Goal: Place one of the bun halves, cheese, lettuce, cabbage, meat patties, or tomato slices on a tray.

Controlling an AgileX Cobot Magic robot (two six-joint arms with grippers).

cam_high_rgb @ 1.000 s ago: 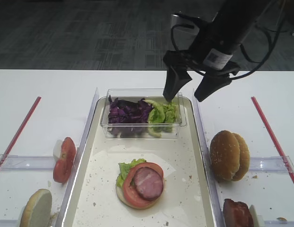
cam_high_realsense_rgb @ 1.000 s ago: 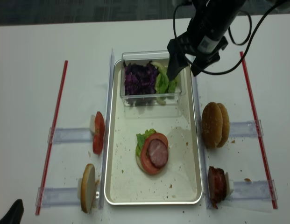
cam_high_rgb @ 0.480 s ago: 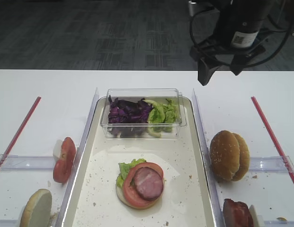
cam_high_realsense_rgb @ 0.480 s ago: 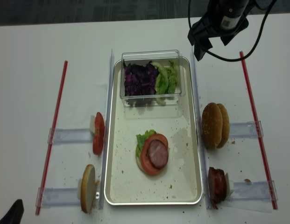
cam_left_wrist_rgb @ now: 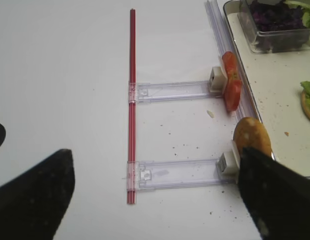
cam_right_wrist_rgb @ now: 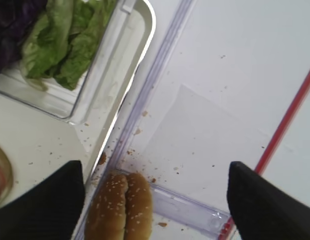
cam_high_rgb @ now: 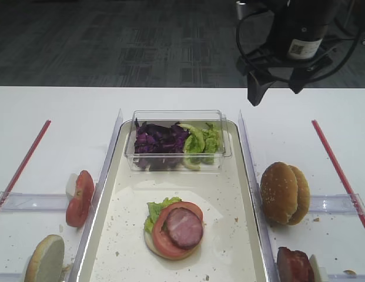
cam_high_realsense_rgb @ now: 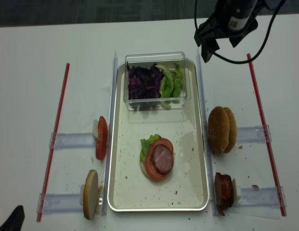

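Note:
My right gripper [cam_high_rgb: 275, 91] hangs open and empty above the table, past the tray's [cam_high_rgb: 229, 247] far right corner. In its wrist view [cam_right_wrist_rgb: 155, 167] two bun halves [cam_right_wrist_rgb: 120, 207] stand on edge below it. On the tray lies a stack of bun half, lettuce, tomato slice and meat patty [cam_high_rgb: 183, 228]. A clear box holds cabbage [cam_high_rgb: 158, 141] and lettuce [cam_high_rgb: 201, 141]. Tomato slices [cam_high_rgb: 80, 198] and another bun half [cam_high_rgb: 45, 258] stand left of the tray, meat patties [cam_high_rgb: 294, 265] right. My left gripper [cam_left_wrist_rgb: 155, 152] is open over the left table. Cheese is out of view.
Clear plastic rails [cam_high_rgb: 338, 204] hold the food upright on both sides of the tray. Red strips [cam_high_rgb: 338, 170] run along the table's left and right. The box [cam_high_rgb: 176, 155] sits across the tray's far end.
My right gripper has lifted away from the lettuce end of the box and moved right and back, empty. In the last half second it has barely shifted.

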